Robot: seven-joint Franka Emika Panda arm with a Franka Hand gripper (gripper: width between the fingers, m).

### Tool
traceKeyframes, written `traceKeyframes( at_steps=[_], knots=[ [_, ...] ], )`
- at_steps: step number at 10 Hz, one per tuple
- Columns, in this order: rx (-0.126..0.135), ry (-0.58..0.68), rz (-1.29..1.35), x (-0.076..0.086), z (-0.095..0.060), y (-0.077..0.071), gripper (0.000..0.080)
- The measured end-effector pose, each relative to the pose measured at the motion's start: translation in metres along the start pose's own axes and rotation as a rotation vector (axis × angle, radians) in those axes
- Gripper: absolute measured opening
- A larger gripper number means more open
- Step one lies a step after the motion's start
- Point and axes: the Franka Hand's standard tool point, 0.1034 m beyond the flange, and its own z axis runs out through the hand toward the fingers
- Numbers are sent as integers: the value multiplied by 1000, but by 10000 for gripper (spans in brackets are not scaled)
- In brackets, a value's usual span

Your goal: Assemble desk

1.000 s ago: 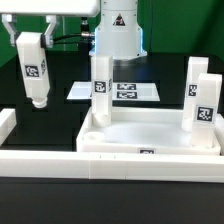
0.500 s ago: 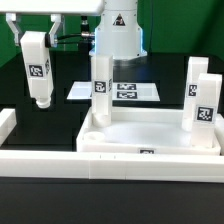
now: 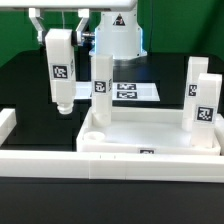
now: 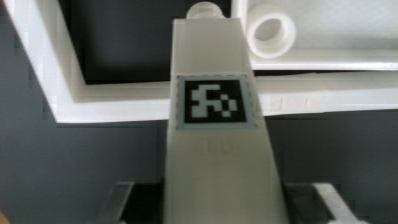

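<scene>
My gripper (image 3: 58, 24) is shut on a white square desk leg (image 3: 60, 70) with a black-white tag and holds it upright in the air, just left of the tabletop in the exterior view. The white tray-like tabletop (image 3: 150, 136) lies on the black table with three legs standing upright in it: one at its left (image 3: 100, 86) and two at its right (image 3: 195, 76) (image 3: 203, 106). In the wrist view the held leg (image 4: 217, 110) runs out from my gripper (image 4: 222, 205) toward a tabletop corner (image 4: 125, 100) and a round socket (image 4: 270, 32).
A long white border rail (image 3: 60, 160) runs along the front of the tabletop and turns up at the exterior view's left (image 3: 7, 124). The marker board (image 3: 126, 92) lies flat behind the tabletop. The robot base (image 3: 118, 35) stands at the back.
My gripper has carried the leg toward the exterior view's right and a little higher, from well left of the tabletop to close beside its left standing leg.
</scene>
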Motion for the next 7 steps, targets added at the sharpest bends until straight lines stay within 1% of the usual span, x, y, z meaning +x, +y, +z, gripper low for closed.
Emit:
traceKeyframes(
  at_steps=[1,2,3,4,5,6,7],
  knots=[
    [-33,76,-16,6,-3,7,290],
    [-72,150,-16,3,-2,10,290],
    [-32,101,6,-1,3,-8,290],
    [-26,116,-8,10,4,-17,290],
    [-22,123,-11,13,7,-25,290],
    [-5,121,11,18,7,-38,290],
    [8,114,42,21,4,-44,290]
  ],
)
